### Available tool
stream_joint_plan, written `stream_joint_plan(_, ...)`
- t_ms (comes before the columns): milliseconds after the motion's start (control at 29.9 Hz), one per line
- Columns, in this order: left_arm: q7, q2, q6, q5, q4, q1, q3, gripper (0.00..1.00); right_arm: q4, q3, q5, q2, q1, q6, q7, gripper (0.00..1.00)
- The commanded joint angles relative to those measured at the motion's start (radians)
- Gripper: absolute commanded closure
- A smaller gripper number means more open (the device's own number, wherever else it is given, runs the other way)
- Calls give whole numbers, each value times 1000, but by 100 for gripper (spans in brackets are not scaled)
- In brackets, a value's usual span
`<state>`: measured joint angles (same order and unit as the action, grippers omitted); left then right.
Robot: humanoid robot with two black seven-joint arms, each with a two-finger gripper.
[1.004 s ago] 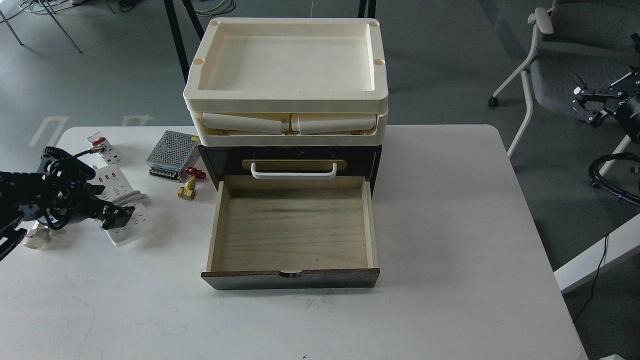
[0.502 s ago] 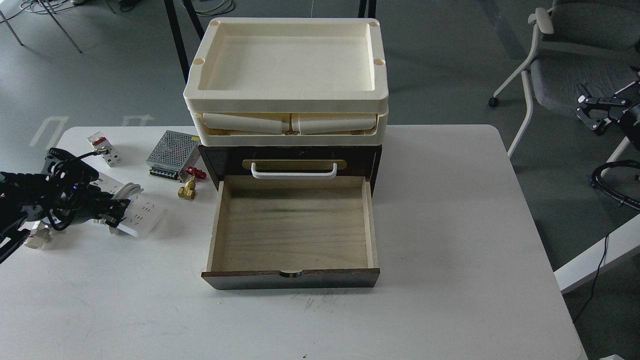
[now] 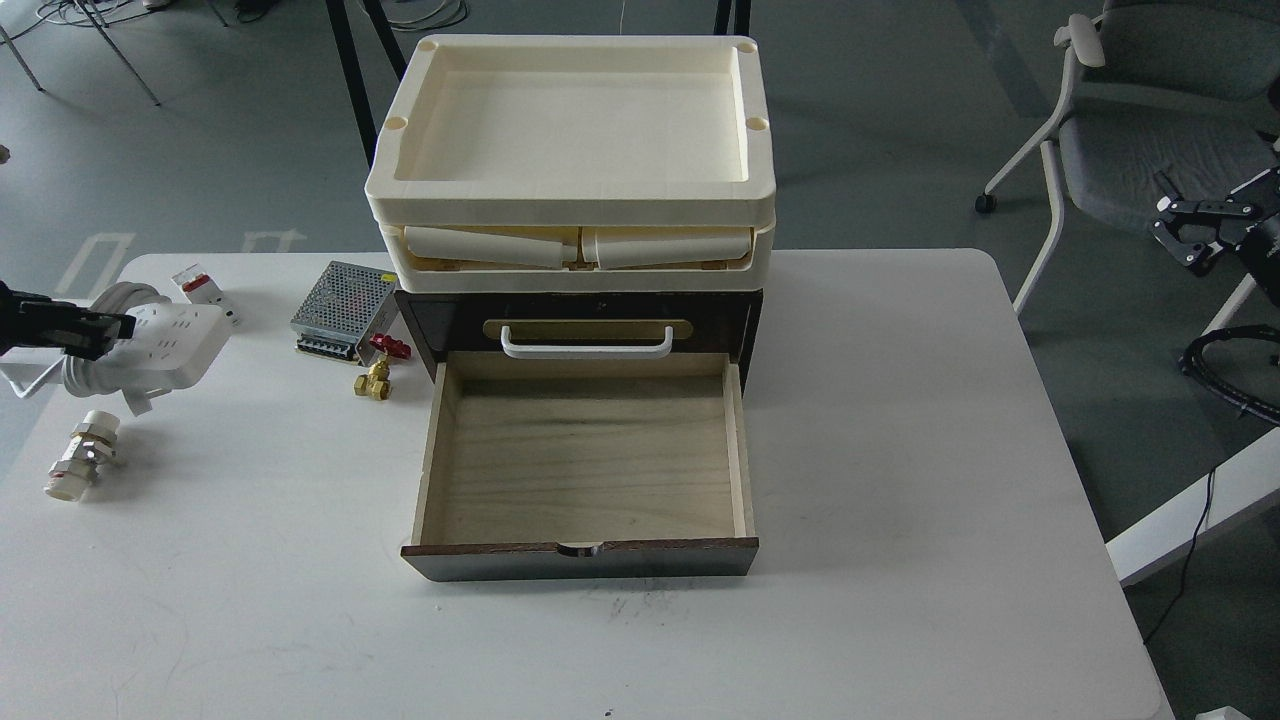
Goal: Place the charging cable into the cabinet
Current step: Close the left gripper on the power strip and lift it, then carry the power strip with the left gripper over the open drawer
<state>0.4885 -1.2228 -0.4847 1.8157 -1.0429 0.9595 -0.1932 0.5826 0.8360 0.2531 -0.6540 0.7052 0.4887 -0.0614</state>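
At the far left edge of the table [image 3: 900,420], the left gripper [image 3: 95,330] is clamped on the charging cable [image 3: 165,345], a white power strip with its thick cord looped beneath it. The strip looks raised off the surface, tilted slightly, with the cord hanging under its left end. The cabinet [image 3: 580,320] sits mid-table with its pale wood drawer [image 3: 585,450] pulled fully open toward the near side and nothing inside. The right gripper [image 3: 1195,235] hangs well off to the right beside a chair, its fingers apart.

The step in hand appears to be carrying the strip rightward to the drawer. To do it well, the arm should lift high enough that the dangling cord clears the brass valve [image 3: 375,378] and the metal power supply [image 3: 345,308], which lie between the strip and the drawer. I would bring the strip over the drawer's middle, line its long side up with the drawer's width, then lower it until the cord settles on the wood before letting go, so no loop drapes over the left wall.
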Motion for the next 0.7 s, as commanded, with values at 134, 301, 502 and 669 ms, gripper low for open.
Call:
stream_joint_plan(134,0,-391,-4,-401,-552,-2,5,100,-30,-3,-2,-7,14,0,0,0)
stream_joint_plan(301,0,-335,-4,-571,-672,-1,3,100,-82,-11,-2,2,46,0,2,0)
stream_joint_plan(502,0,-137,9,-723,-671,-8,8,100,-92,-14,-3,-6,45,0,3,0)
stream_joint_plan(669,0,61,67,-728,-613,-57,14,100,-92,-14,-3,-9,39,0,3,0)
